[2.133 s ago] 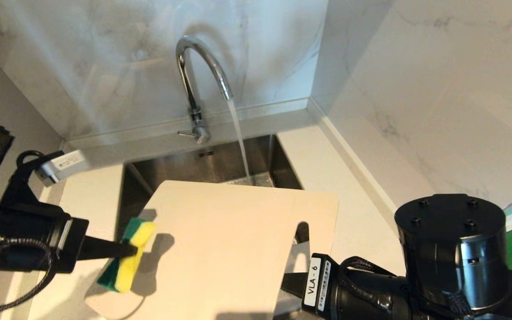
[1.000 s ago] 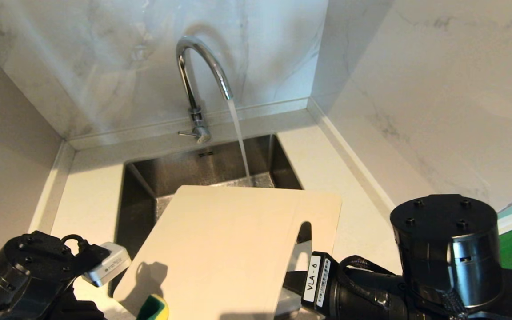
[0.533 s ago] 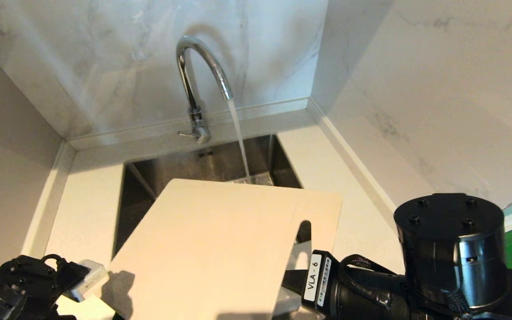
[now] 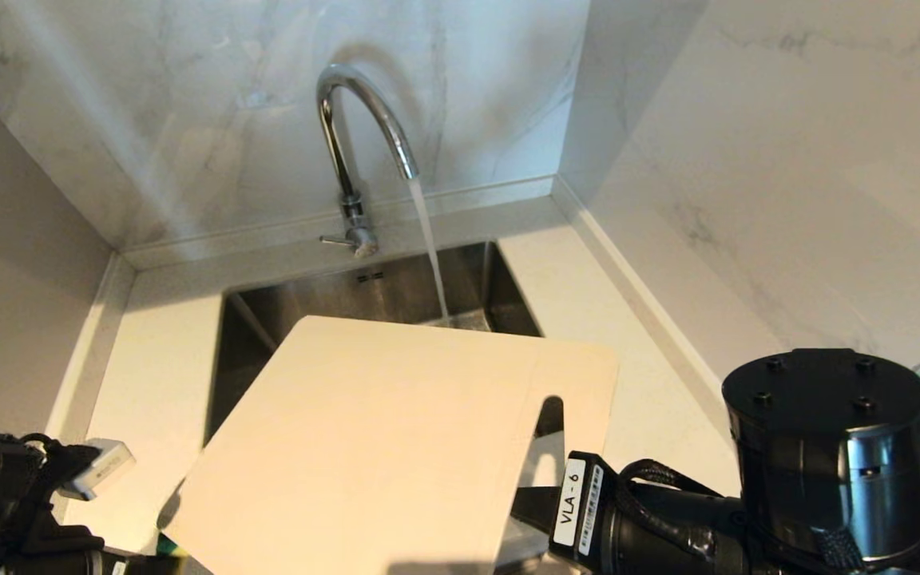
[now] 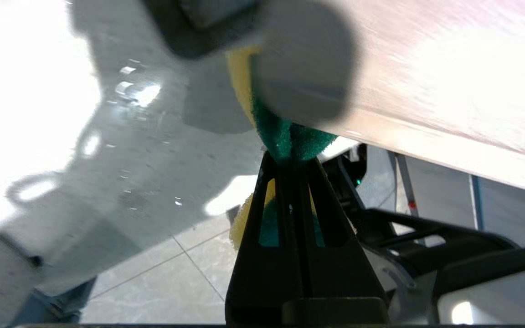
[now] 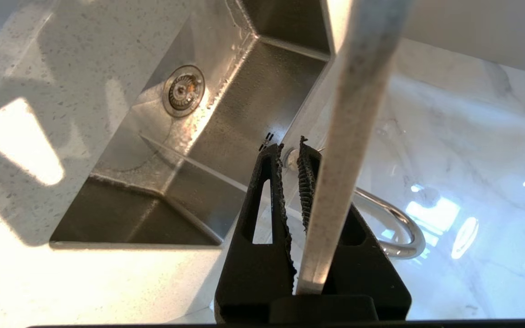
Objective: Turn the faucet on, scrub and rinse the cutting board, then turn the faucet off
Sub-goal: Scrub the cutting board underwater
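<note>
The left pincer [image 5: 290, 159], clenching the sponge [image 5: 285, 136], has dropped to seven o'clock under the cutting board [image 4: 380, 439]; underside scrubbing looks next.

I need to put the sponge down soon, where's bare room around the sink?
Bare counter lies left of the sink, and a strip right of it along the wall. The middle is crowded: the cutting board covers the basin's front, water running behind it.

Reads "VLA - 6" on a white label [image 4: 573, 501] stuck to the right arm's wrist, lower right of the head view.
</note>
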Available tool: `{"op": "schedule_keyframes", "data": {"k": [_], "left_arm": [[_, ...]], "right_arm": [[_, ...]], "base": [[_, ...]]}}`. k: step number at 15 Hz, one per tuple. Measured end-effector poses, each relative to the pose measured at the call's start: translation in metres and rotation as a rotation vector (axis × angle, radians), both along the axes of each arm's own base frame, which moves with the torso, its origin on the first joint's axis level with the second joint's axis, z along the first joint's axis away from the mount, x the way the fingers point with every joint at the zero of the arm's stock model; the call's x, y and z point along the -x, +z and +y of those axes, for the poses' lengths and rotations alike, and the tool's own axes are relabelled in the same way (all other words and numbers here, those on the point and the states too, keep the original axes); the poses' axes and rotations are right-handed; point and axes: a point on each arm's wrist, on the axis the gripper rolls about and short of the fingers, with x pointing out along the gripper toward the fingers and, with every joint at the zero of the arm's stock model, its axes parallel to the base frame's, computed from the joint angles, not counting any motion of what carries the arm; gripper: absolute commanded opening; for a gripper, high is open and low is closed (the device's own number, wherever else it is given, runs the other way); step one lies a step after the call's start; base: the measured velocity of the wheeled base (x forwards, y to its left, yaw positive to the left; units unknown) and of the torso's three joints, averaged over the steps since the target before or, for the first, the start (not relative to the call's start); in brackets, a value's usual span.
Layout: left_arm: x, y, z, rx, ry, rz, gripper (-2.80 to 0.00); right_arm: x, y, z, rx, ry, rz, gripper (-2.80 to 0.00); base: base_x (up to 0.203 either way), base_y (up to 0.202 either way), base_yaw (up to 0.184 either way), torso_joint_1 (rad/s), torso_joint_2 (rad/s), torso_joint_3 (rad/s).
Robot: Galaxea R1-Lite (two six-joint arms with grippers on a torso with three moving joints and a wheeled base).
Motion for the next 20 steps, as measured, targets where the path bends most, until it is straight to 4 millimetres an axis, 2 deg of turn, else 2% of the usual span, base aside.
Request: {"op": "schedule_keyframes", "data": {"k": [8, 13, 17, 20], "left_arm": [[-0.004, 0.005, 0.037, -0.003, 0.077, -0.041, -2.80], [-0.022, 0.036, 0.056, 0.007, 0.162, -0.137, -2.80], [-0.029, 0.073, 0.052, 0.088, 0.142, -0.123, -2.80], [-0.030, 0.108, 0.025, 0.187, 0.063, -0.095, -2.80]], "right_arm": [[0.001, 0.000, -0.002, -0.001, -0.002, -0.002, -2.80], [0.002, -0.001, -0.003, 0.001, -0.002, 0.000, -2.80], [0.003, -0.001, -0.003, 0.002, -0.002, 0.000, -2.80], [0.003, -0.001, -0.003, 0.001, -0.002, 0.000, -2.80]], "base": [[0.000, 0.000, 0.000, 0.000, 0.00, 0.000], [0.000, 0.000, 0.000, 0.000, 0.00, 0.000], [0.000, 0.000, 0.000, 0.000, 0.00, 0.000], [0.000, 0.000, 0.000, 0.000, 0.00, 0.000]]}}
